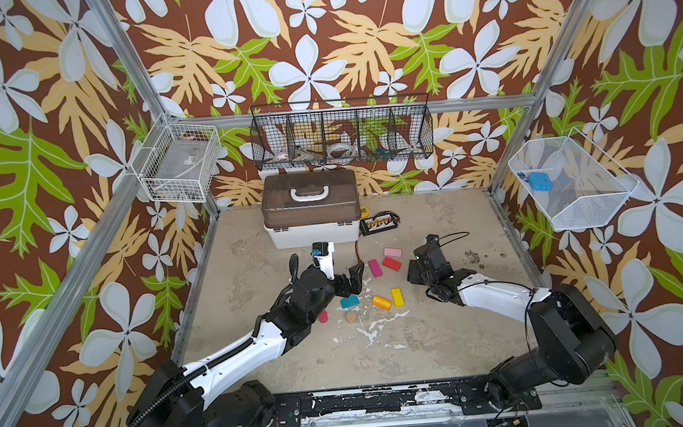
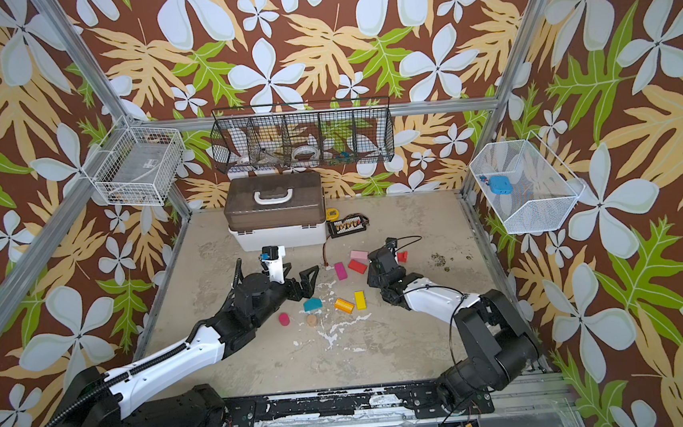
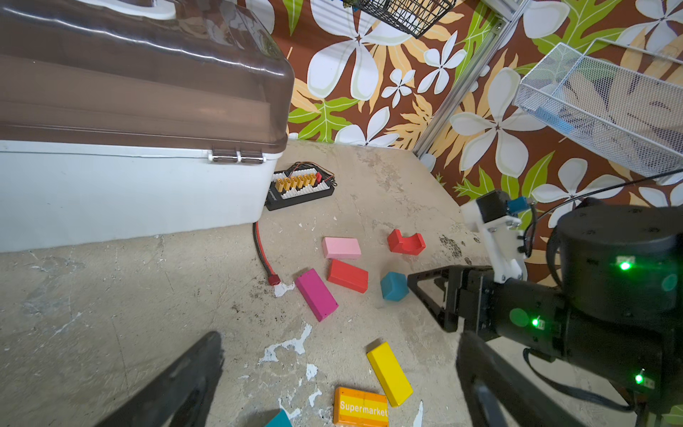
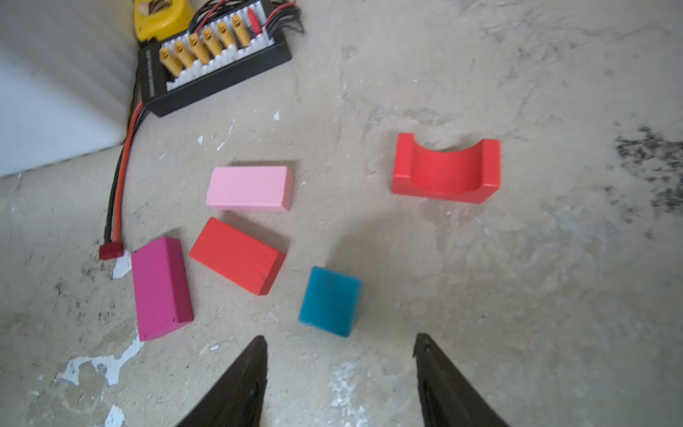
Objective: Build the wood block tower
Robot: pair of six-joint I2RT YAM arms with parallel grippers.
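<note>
No tower to speak of yet. Every wood block lies flat and single on the mottled grey desk (image 1: 425,341), nothing stacked on anything. Out from the white toolbox with the brown lid (image 1: 310,208) sits a loose cluster. There's the pale pink bar (image 4: 249,188), the red bar (image 4: 236,255) just beside it, the magenta bar (image 4: 160,288) and the blue cube (image 4: 329,301). A little apart, the red arch (image 4: 445,170) lies with its curve facing up. Nearer the arms lie the yellow bar (image 3: 390,373), the orange cylinder marked "Supermarket" (image 1: 381,301) and the teal roof-shaped piece (image 1: 349,301). The crimson cylinder (image 2: 284,319) and the tan cylinder (image 1: 352,316) are down there too.

The right pincer (image 4: 340,338) is spread and empty, tips pointing at the blue cube and just short of it. My guess is that's the first pick. The left pincer (image 3: 340,334) is spread too, holding nothing, hovering near the teal piece. So the whole build is left: base, bars, roof on top.

Hard to see: in both top views the right arm covers the blue cube, and at most a corner of the arch shows. The left wrist view cuts the teal piece off at its edge. Whether more blocks lie under the arms, I can't tell.
</note>
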